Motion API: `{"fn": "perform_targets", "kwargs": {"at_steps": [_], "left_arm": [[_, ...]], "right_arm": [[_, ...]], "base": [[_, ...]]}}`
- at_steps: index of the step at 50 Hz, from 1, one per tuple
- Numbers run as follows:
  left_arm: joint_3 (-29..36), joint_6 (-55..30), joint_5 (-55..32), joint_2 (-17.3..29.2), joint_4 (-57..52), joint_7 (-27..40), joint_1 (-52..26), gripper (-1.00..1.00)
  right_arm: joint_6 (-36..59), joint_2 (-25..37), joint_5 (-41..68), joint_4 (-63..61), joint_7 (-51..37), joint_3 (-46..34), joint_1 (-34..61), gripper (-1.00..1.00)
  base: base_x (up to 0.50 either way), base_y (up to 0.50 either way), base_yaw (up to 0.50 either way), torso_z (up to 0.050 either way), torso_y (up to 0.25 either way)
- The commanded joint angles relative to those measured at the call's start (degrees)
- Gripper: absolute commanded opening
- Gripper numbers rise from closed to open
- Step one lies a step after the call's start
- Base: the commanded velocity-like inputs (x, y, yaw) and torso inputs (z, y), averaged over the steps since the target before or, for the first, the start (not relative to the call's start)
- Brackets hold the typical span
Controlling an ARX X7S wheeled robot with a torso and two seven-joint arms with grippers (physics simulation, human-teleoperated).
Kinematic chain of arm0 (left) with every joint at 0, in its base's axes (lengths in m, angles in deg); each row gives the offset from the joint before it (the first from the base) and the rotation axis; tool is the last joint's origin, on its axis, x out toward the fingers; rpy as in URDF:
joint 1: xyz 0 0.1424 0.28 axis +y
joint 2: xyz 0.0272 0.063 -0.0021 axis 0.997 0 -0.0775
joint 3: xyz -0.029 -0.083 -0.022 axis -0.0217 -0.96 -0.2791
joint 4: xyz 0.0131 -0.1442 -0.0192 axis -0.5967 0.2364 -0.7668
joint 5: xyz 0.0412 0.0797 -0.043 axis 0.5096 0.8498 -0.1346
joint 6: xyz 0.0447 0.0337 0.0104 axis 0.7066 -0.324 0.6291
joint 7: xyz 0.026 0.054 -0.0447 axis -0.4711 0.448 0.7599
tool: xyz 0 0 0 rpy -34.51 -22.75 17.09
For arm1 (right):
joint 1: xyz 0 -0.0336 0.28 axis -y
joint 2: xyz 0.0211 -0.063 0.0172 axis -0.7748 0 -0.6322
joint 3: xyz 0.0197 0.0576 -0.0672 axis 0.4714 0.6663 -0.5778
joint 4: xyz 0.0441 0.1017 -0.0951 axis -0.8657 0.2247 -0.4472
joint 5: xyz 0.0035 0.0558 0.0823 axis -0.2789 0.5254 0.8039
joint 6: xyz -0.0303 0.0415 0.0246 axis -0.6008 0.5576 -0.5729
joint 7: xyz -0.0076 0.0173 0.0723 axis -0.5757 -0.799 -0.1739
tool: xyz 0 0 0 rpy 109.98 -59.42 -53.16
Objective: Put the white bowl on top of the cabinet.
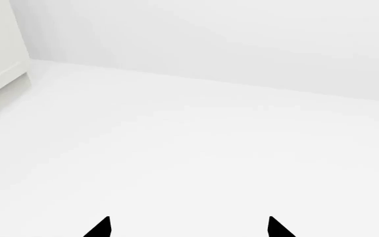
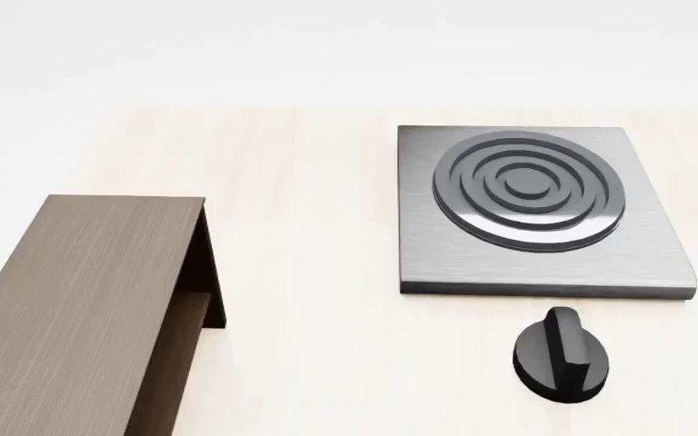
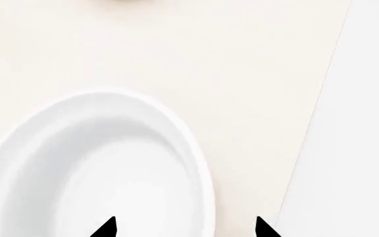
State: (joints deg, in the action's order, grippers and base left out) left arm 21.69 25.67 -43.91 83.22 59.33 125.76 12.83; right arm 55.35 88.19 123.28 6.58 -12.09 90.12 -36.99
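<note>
The white bowl (image 3: 97, 168) shows only in the right wrist view. It sits open side up on the pale surface (image 3: 242, 74), close to the surface's edge, w/ plain white floor past that edge. The bowl looks empty & glossy.

The right gripper (image 3: 184, 228) shows just two black tips at the frame edge. The tips are apart. One tip is over the inside of the bowl, the other is over the bare surface just outside the rim, so the rim runs between them. Can't tell if either tip touches the bowl.

The left gripper (image 1: 188, 228) also shows two black tips, apart, nothing between them. Under it is only white floor & a white wall, plus a pale box corner (image 1: 2, 49) off to one side.

In the head view the cabinet (image 2: 76, 309) is at the left front of the surface. It's dark brown wood, long flat top, w/ an open side showing a shelf. To the right is a grey stove plate (image 2: 543, 209) w/ rings, well apart from the cabinet. A black knob (image 2: 560, 356) sits near the plate's front edge. No arms or bowl show in that view.
</note>
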Motion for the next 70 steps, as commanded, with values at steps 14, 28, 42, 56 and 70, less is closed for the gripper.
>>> {"fn": "perform_targets", "kwargs": {"at_steps": [14,28,42,56,70], "left_arm": [[0.1,-0.1,0.2,0.1,0.1,0.2,0.0,1.0],[0.2,-0.1,0.1,0.2,0.1,0.1,0.0,1.0],[0.2,-0.2,0.2,0.2,-0.2,0.4,0.2,1.0],[0.2,-0.2,0.3,0.2,-0.3,0.5,0.2,1.0],[0.3,-0.2,0.2,0.2,0.1,0.4,0.0,1.0]], "right_arm": [[-1.4,-2.1,-3.6,6.5,6.2,-1.5,-1.5,1.0],[-2.2,-3.4,-5.3,10.1,8.4,-2.6,-1.7,1.0],[-2.4,-3.4,-6.7,10.6,8.7,-3.2,-2.2,-1.0],[-3.5,-3.9,-6.6,10.7,8.8,-1.9,-3.6,-1.0],[-6.3,-5.6,-6.8,10.7,3.5,0.4,-5.5,-1.0]], "base": [[0.0,0.0,0.0,0.0,0.0],[0.0,0.0,0.0,0.0,0.0],[0.0,0.0,0.0,-0.003,0.0],[0.0,0.0,0.0,-0.002,0.0],[0.0,0.0,0.0,-0.002,0.0]]}}
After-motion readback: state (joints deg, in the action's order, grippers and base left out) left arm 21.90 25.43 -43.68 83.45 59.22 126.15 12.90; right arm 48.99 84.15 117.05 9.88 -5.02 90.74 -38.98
